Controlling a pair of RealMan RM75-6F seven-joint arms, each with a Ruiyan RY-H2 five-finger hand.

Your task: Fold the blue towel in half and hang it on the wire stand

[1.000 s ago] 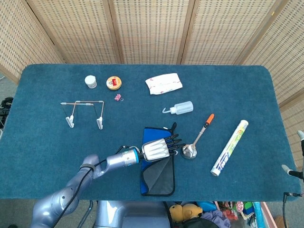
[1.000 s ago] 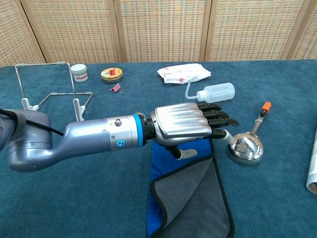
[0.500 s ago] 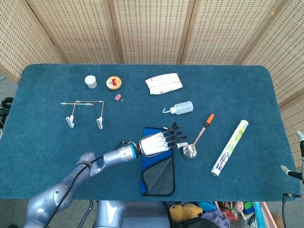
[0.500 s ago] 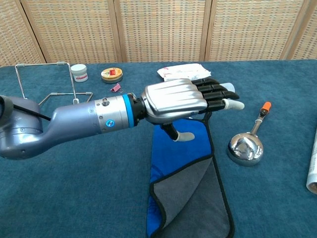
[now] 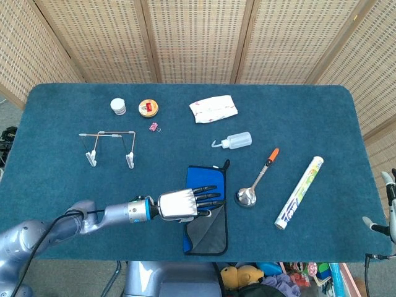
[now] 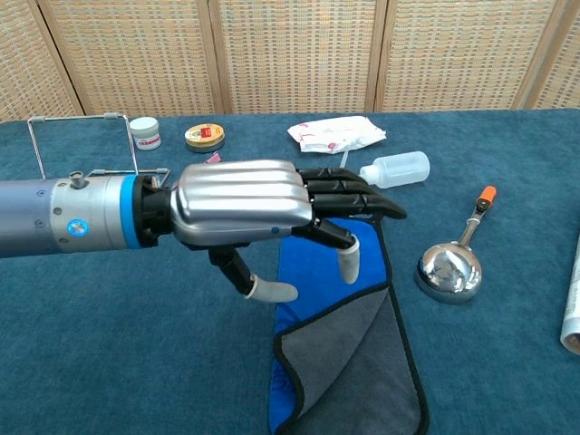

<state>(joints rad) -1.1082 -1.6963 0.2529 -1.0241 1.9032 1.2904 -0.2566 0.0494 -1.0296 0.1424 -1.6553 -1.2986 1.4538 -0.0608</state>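
The soft, limp blue towel [image 5: 206,207] is best pinched at its folded edge by the empty, spread left hand [image 5: 184,203].

I can read no text anywhere from where I stand. The white packet [image 5: 213,109] at the far side carries small reddish print, the long roll [image 5: 299,192] at the right bears coloured lettering along its length, and the round tin [image 5: 148,107] has a red mark on its lid, but all of it is too small and blurred to make out. A small round blue emblem shows on my left arm's wrist [image 6: 78,228]; it may be a logo, though I cannot tell.
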